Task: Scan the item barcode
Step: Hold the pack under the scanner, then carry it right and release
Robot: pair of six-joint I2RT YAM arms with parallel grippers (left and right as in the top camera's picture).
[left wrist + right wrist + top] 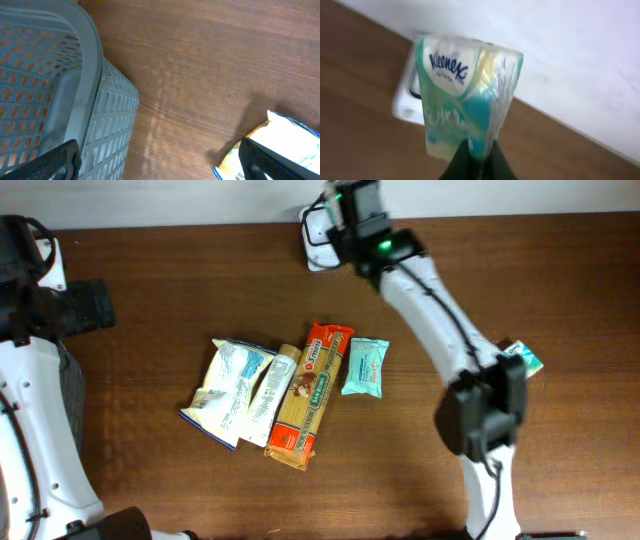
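Note:
My right gripper [477, 150] is shut on the bottom edge of a Kleenex tissue pack [465, 85], white and teal, held upright above the table's far edge. Just behind the pack sits a white scanner [404, 102], partly hidden by it. From overhead, the right gripper [338, 218] hangs over the scanner [315, 242] at the top centre, and the held pack is hidden under it. My left gripper [160, 167] is open with nothing between its fingers. It hovers at the far left [88, 305] between a grey basket [55, 75] and a white and blue bag [295, 145].
Several packets lie together mid-table: the white and blue bag [225, 390], a white packet [272, 385], a spaghetti pack [298, 415] and a teal tissue pack [364, 367]. A teal item [525, 360] lies by the right arm.

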